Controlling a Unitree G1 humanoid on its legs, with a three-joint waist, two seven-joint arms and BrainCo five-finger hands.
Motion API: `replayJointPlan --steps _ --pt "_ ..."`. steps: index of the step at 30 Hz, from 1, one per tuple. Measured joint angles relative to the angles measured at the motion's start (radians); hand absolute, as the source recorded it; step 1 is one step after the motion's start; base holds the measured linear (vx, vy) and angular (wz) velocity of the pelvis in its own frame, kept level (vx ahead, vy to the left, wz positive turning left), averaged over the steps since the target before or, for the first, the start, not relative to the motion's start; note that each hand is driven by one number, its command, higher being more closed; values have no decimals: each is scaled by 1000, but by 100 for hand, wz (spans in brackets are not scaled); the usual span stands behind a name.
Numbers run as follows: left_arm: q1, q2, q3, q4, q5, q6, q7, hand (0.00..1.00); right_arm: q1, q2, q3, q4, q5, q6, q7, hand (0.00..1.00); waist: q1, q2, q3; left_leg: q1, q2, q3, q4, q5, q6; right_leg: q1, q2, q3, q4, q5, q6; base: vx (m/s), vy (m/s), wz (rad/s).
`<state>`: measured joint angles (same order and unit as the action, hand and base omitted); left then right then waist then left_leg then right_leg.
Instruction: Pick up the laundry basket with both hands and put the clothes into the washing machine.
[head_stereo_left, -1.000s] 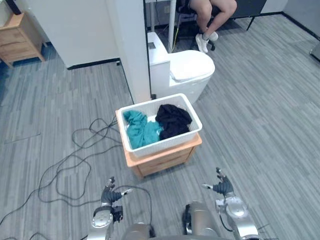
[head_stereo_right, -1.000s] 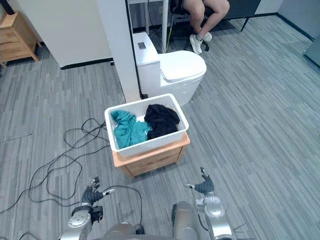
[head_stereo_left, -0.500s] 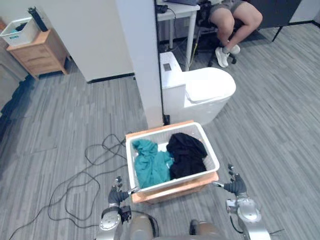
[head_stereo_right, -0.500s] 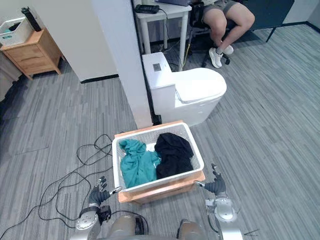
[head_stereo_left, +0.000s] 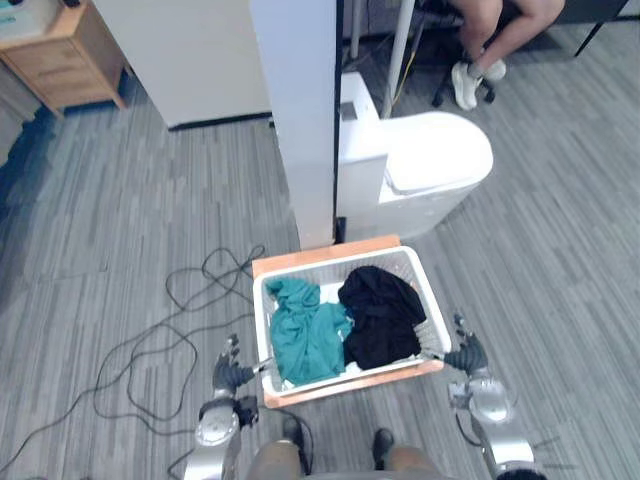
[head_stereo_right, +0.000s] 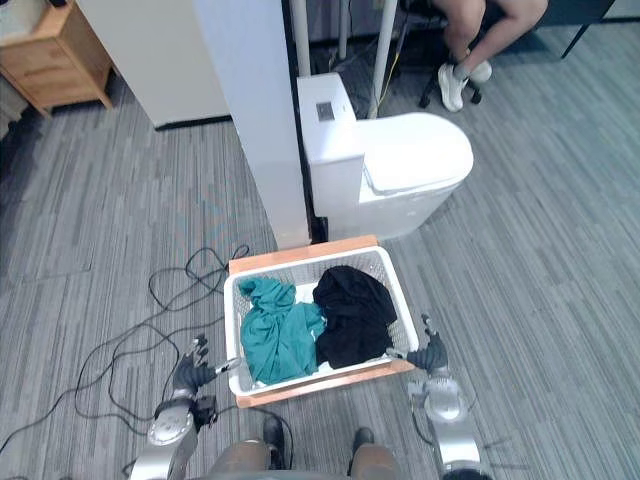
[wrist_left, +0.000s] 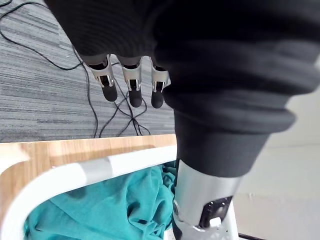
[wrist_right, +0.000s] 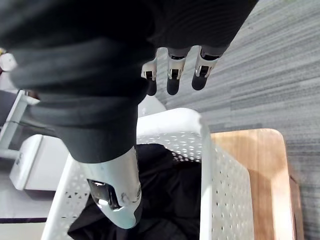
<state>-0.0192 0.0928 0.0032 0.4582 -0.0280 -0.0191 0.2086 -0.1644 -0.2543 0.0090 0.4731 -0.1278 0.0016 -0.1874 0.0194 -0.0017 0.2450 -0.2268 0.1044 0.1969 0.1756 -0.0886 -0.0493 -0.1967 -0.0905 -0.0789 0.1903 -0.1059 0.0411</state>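
Laundry basket (head_stereo_left: 261, 325) on wooden stand (head_stereo_left: 320, 253): teal garment (head_stereo_left: 305, 335), black garment (head_stereo_left: 380, 315) inside. Left hand (head_stereo_left: 230, 376), right hand (head_stereo_left: 468, 355) flank it, fingers straight.

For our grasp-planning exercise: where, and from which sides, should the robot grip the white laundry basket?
Grip the laundry basket by its rim at both short ends, left hand from the left, right hand from the right: each open hand sits outside one end.

Most of the wooden stand (head_stereo_left: 320, 257) hidden under the laundry basket (head_stereo_left: 261, 325); seated person (head_stereo_left: 468, 82) cut off above the knees at the far edge.
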Motion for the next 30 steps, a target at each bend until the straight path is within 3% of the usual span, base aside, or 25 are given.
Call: replayJointPlan --steps 4,5,11,18,21,23,25,28,30 --pt "-163 10 -25 128 -1 0 35 0 -171 -10 27 118 13 9 -28 0 11 3 62 -53 7 0 31 0 0 -46 -2 6 11 0 0 -75 -15 -4" --pt "-217 16 -35 169 -1 0 40 100 -223 -16 35 152 21 11 -34 100 22 5 83 -67 12 1 40 1 0 -63 1 11 23 0 0 -95 -19 -9" --pt "-381 35 -44 259 -1 4 68 100 -414 -48 62 255 55 28 -36 100 25 20 125 -107 19 2 49 27 -3 -115 9 27 54 1 -2 -98 -33 -4" --pt "-412 79 -44 233 -11 12 103 100 -413 -57 79 248 119 28 -58 100 23 30 143 -113 19 8 -3 61 -12 -162 24 53 56 24 -14 -99 -23 -12" --pt "-365 88 -44 118 -12 23 105 100 -364 -65 61 128 123 43 -74 100 21 29 174 -105 23 29 -3 63 -9 -162 31 80 40 48 -12 -92 0 -25" --pt "-258 79 -44 -46 -10 24 108 100 -243 -64 33 -64 125 43 -78 100 18 29 175 -83 26 54 -10 63 -9 -148 37 110 10 79 -6 -38 28 -41" --pt "-145 73 -41 -196 -7 25 121 100 -146 -35 9 -206 117 41 -81 100 -7 29 174 -37 20 58 -27 63 -9 -106 39 121 -19 87 1 -4 23 -31" --pt "3 45 -35 -382 2 24 119 100 3 2 -12 -383 86 21 -72 100 -11 25 169 27 23 102 -44 49 -2 -50 49 163 -70 109 11 -3 21 -44" --pt "105 24 -27 -465 2 24 108 100 103 30 -27 -490 63 16 -55 100 -18 20 134 55 22 143 -58 42 1 -33 52 202 -111 132 21 8 29 -59"
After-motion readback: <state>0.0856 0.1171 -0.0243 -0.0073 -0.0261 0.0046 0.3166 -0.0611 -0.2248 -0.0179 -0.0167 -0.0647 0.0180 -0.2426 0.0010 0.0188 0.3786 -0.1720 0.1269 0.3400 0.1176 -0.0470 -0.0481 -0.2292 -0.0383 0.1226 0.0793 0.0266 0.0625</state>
